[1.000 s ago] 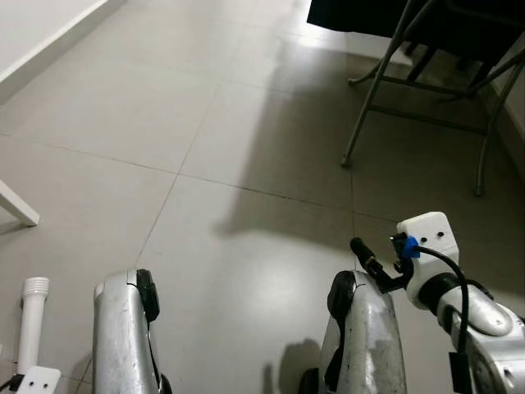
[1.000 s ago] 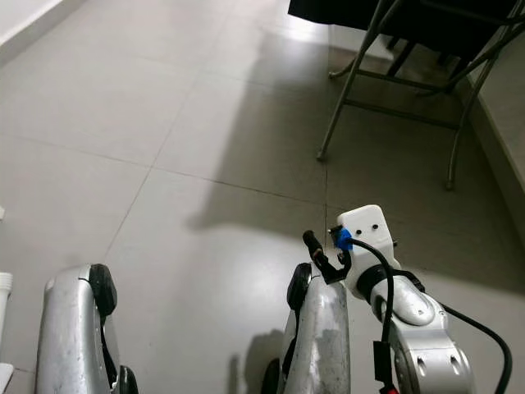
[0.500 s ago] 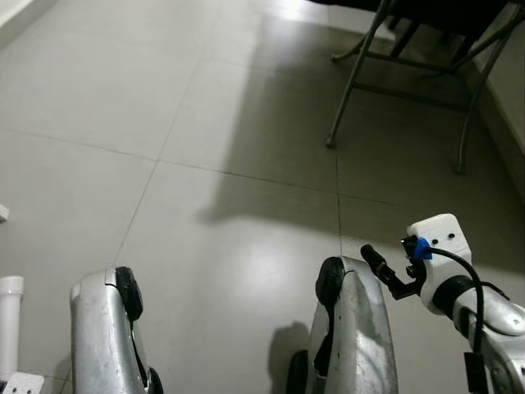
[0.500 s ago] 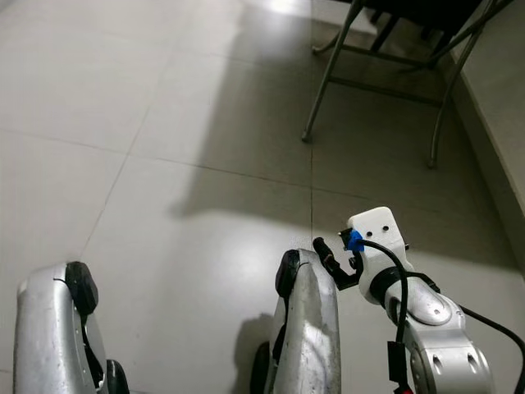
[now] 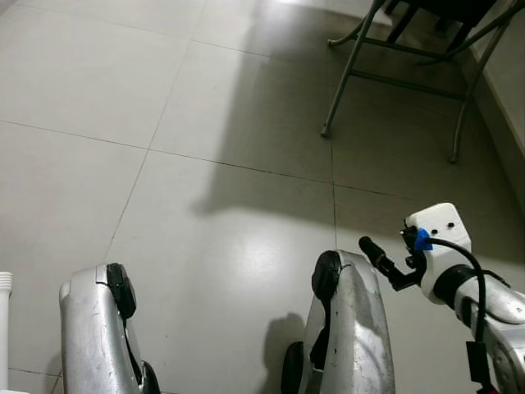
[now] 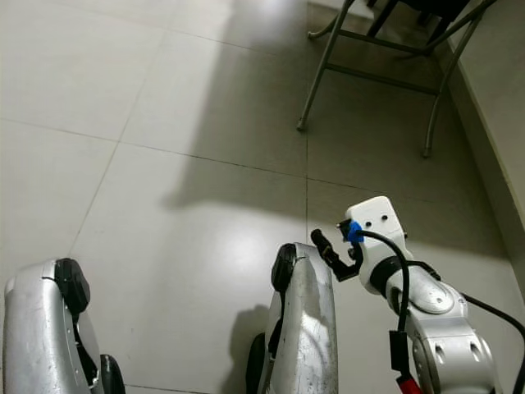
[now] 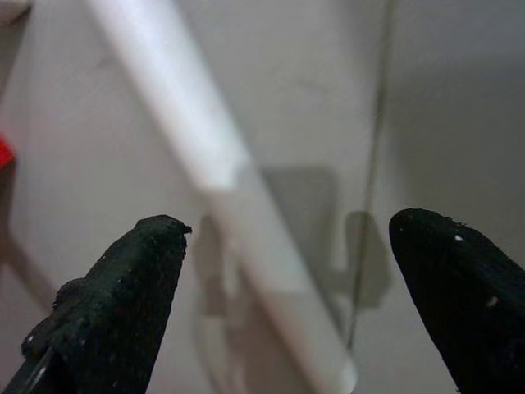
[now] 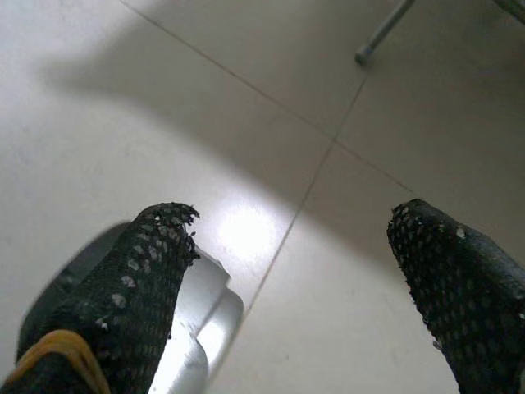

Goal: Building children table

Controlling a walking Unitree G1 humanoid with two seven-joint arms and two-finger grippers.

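Right gripper (image 8: 291, 271): we hold it spread and empty, at 4 o'clock over the tiled floor (image 5: 246, 107).
Left gripper (image 7: 287, 304): spread, above a white table leg (image 7: 221, 205).
Progress: we judge nothing assembled yet.

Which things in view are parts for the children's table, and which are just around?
For the job:
- white tube, likely a table leg, on the floor at the robot's left
- left tool, open above a white tube
- right tool, open, empty

Just around:
- folding chair
- tiled floor
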